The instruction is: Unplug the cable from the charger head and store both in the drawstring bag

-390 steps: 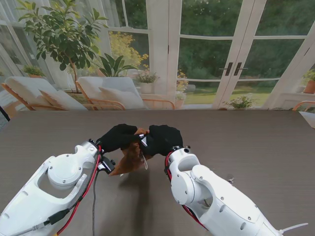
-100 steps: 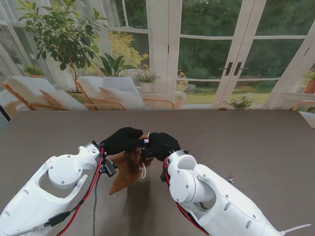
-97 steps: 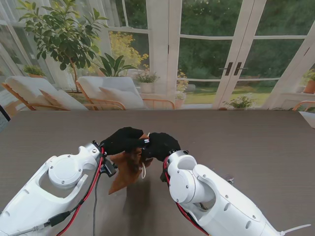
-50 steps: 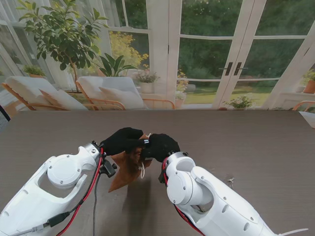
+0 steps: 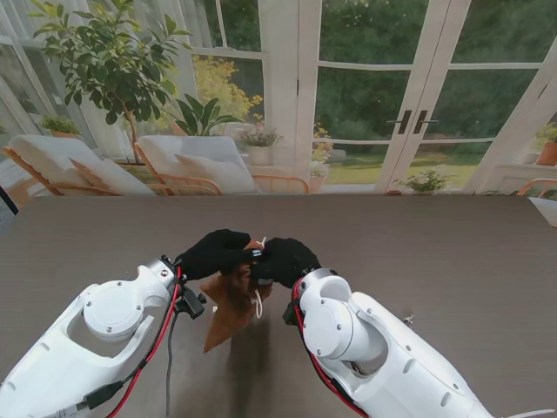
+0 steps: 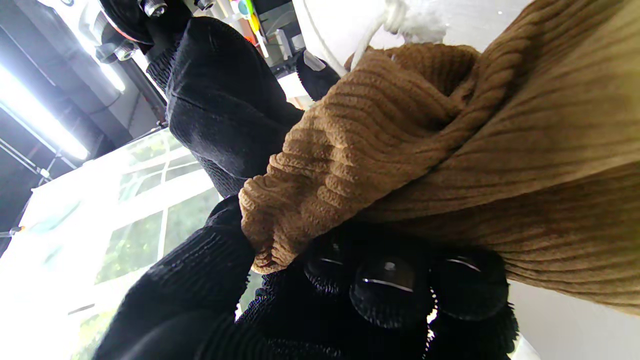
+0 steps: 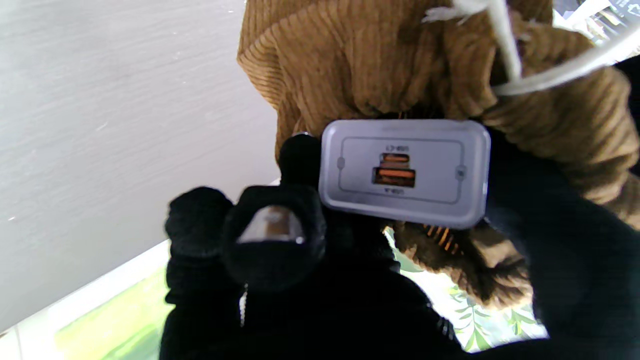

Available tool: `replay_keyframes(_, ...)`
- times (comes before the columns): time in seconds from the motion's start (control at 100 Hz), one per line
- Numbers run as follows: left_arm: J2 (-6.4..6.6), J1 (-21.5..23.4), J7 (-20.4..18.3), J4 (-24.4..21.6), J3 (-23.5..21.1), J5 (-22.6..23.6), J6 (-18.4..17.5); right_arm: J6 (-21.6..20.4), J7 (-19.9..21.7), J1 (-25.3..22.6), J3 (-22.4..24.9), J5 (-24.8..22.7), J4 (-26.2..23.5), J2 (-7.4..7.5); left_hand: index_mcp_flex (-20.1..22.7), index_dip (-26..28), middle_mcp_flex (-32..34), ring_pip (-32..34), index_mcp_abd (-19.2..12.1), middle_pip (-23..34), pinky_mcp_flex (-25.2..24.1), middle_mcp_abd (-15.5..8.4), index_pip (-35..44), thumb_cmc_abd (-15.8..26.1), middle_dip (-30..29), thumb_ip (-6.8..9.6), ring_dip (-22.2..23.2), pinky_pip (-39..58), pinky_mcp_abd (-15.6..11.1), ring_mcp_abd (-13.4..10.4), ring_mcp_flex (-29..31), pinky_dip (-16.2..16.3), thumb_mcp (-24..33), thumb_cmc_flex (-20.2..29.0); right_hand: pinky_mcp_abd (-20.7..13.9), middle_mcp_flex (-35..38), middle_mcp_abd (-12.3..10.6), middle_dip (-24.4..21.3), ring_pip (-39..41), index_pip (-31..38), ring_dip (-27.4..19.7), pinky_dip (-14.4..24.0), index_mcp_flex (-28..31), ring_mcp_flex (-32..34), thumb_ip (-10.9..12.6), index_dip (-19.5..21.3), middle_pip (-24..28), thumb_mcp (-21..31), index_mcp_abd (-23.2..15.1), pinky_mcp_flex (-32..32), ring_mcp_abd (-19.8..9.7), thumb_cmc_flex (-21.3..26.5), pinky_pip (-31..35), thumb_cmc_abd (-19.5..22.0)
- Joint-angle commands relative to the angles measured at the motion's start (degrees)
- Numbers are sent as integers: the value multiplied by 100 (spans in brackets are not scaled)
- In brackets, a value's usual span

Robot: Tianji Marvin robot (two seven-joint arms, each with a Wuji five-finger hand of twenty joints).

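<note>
Port labels on the charger

The grey rectangular charger head (image 7: 405,172) bears tiny upside-down print beside its two orange ports, seemingly "USB-C1" and "USB-A"; barely legible.

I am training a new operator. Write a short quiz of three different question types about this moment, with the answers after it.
1. True or false: a cable is plugged into the grey rectangular charger head.
2. Which hand grips the rim of the brown corduroy drawstring bag? A) left hand B) neither
3. Fill in: the right hand holds the charger head at the bag's ____.

Key: 1. False, both orange ports are empty. 2. A. 3. opening.
</note>
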Motion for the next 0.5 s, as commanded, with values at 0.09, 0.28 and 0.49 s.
replay_keyframes(0.09, -37, 38, -97, 1, 11, -22, 10, -216, 162, -34, 60, 160, -115, 7, -111, 57, 46, 75, 252, -58, -61, -143, 177, 129, 134, -27, 103, -39, -48, -116, -131, 115, 58, 362, 55, -417, -169, -140, -266, 6, -165, 349, -371, 40, 431, 256, 35, 568, -380, 478, -78, -31, -27, 201)
replay_keyframes(0.28, -43, 79, -54, -35, -30, -4, 34, -462, 213, -59, 136, 285, -80, 26, -113, 53, 45, 70, 255, -60, -74, -131, 176, 127, 133, -27, 114, -44, -38, -103, -136, 130, 55, 365, 17, -650, -126, -281, -502, -11, -232, 514, -488, 26, 715, 211, -22, 1490, -413, 257, 34, 272, -114, -251)
replay_keyframes(0.49, -43, 78, -53, -36, -46, 6, 50, -606, 228, -96, 223, 460, -70, 27, -105, 54, 49, 65, 263, -60, -80, -129, 176, 137, 132, -24, 124, -51, -30, -93, -138, 145, 54, 369, -14, -859, -47, -305, -452, -99, -154, 663, -624, -195, 783, 128, -64, 1895, -405, 21, 184, -22, -109, -281)
